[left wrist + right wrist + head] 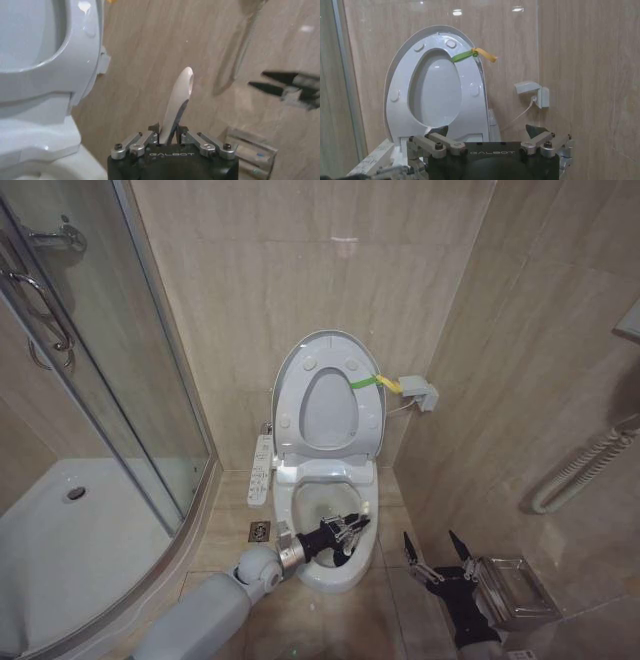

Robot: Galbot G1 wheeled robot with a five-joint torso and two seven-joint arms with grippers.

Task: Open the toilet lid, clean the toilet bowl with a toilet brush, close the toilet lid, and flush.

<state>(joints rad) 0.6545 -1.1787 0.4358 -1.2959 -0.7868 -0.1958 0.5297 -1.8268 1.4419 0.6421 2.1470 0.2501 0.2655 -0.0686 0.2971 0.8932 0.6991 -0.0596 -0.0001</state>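
My left gripper point(352, 527) pinches the toilet brush point(180, 98) over the toilet bowl point(322, 502); toilet lid point(329, 395) upright, right gripper point(437, 557) spread.

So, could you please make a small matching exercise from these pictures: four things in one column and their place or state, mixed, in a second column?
Things:
1. toilet lid
2. toilet brush
3. left tool
4. right tool

Places or states:
A. open, beside the toilet near a metal rack
B. raised upright against the wall
C. over the toilet bowl, shut on a handle
D. held by its white handle

Pairs: 1-B, 2-D, 3-C, 4-A
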